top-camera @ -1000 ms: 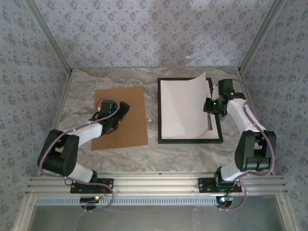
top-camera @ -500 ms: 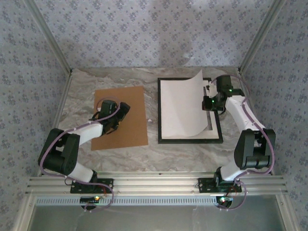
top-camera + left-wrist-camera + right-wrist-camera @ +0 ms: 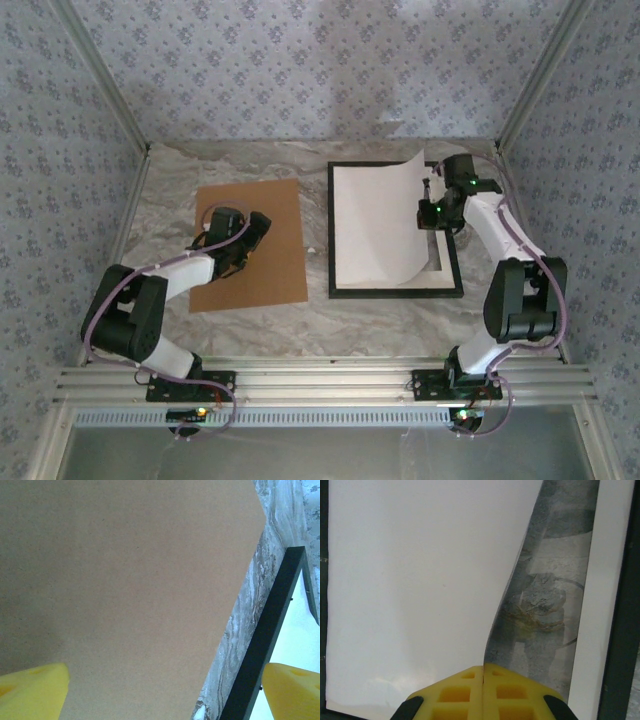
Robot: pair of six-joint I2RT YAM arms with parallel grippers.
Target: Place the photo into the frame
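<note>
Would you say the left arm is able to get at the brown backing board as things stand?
Probably yes: the left gripper is open right above the backing board, which lies flat with nothing on it, and the right gripper is off at the frame, pinching the photo.

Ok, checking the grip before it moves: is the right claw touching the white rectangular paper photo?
Touching. The right wrist view shows the right claw shut on the white rectangular paper photo, whose edge runs between its yellow fingers.

Left arm (image 3: 180,270) bent, left jaws wide apart; right arm (image 3: 500,235) extended, right jaws clamped.
</note>
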